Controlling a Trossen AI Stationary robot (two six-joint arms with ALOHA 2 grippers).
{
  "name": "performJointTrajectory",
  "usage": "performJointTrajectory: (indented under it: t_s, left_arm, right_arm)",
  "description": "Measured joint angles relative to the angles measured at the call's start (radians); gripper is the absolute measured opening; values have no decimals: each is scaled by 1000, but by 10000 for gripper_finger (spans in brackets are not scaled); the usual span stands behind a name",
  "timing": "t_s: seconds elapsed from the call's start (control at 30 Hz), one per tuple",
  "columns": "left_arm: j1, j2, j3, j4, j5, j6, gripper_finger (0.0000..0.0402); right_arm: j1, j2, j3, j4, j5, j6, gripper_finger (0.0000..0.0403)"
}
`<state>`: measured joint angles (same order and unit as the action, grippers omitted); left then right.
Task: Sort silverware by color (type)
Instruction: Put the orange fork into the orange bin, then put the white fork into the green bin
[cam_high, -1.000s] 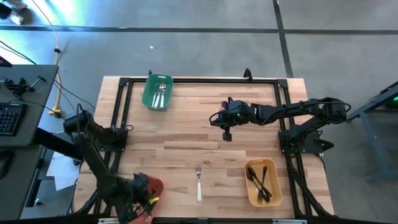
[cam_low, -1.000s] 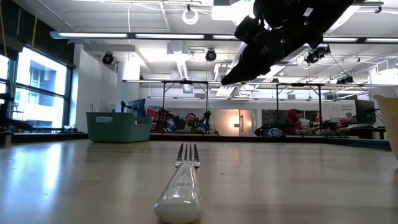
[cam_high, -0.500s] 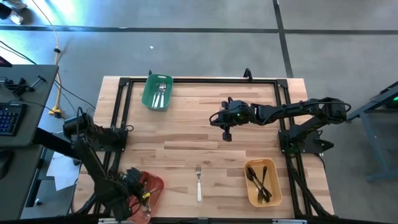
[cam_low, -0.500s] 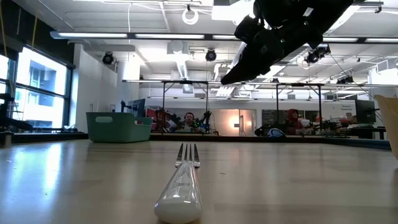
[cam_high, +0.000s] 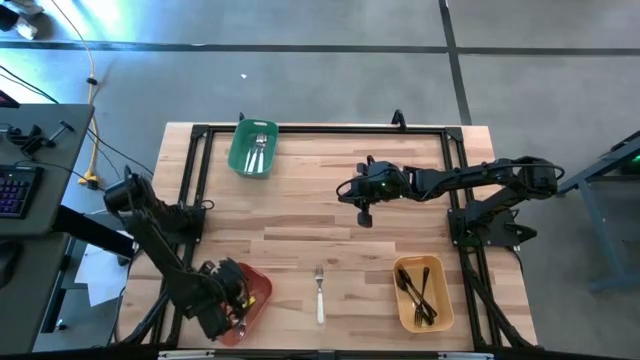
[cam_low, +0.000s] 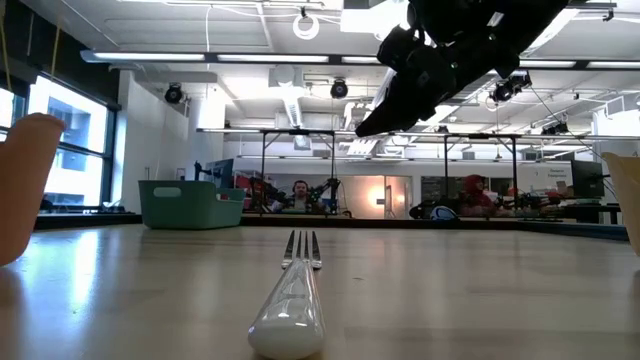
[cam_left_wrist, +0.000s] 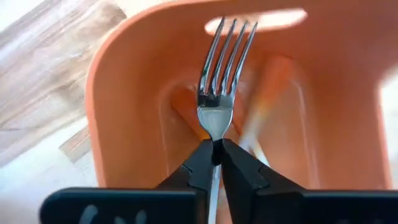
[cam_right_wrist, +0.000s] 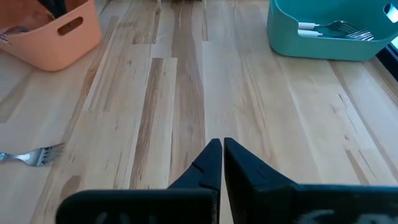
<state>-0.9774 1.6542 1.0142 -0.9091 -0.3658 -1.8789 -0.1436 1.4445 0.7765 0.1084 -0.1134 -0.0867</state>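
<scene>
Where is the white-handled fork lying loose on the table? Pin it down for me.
In the high view the fork lies on bare wood near the table's front edge, about midway between the red bin on its left and the yellow bin on its right, tines pointing away from that edge.

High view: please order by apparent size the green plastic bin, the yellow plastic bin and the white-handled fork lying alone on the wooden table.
1. Yellow plastic bin
2. Green plastic bin, only slightly smaller
3. White-handled fork, clearly smallest
</scene>
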Motion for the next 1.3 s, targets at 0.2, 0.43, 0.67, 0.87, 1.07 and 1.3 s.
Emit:
performJointTrajectory:
  t_s: [0.2,0.43,0.67,0.87,1.07,1.3]
  left_arm:
    - [3,-104,1,-2,67,141,62]
    - [41,-210,2,43,40,487,78]
    - [241,-194,2,240,120,1041,39]
    - [402,-153,2,514,242,1552,4]
    - [518,-67,4,706,356,1842,2]
    - [561,75,3,886,396,2014,29]
  right_arm:
    - [1,0,0,-1,8,38,0]
    - [68,0,0,-11,101,44,40]
    - [159,0,0,-119,240,38,75]
    - [203,0,-29,-132,290,36,7]
    - [187,-6,-101,-18,279,35,7]
    - [150,-76,-140,25,259,36,1]
